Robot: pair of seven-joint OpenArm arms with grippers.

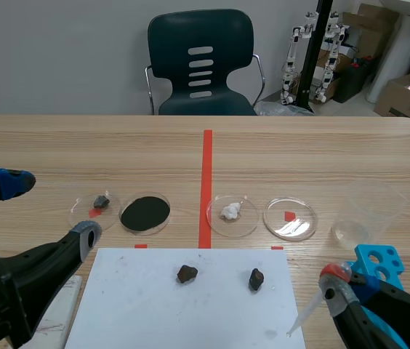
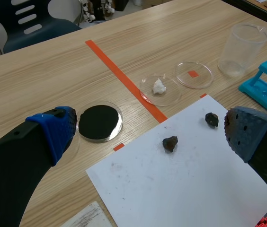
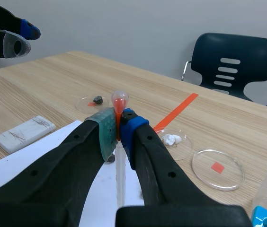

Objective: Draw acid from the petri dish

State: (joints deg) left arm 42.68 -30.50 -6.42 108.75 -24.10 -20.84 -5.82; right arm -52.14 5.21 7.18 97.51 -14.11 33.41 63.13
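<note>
Between the right claw's (image 3: 118,124) fingers, grips a pipette (image 3: 120,100) — red bulb above the pads, tip down over the paper (image 1: 190,313). Has the clear dish (image 3: 204,165) ahead, past the paper's edge, well apart. On the left claw (image 2: 152,130), shows fingers spread wide — nothing held.

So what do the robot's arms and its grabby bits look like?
Both arms are chunky and black. The left tool and right tool each have two thick black fingers tipped with soft dotted pads, one blue and one grey-green.
</note>
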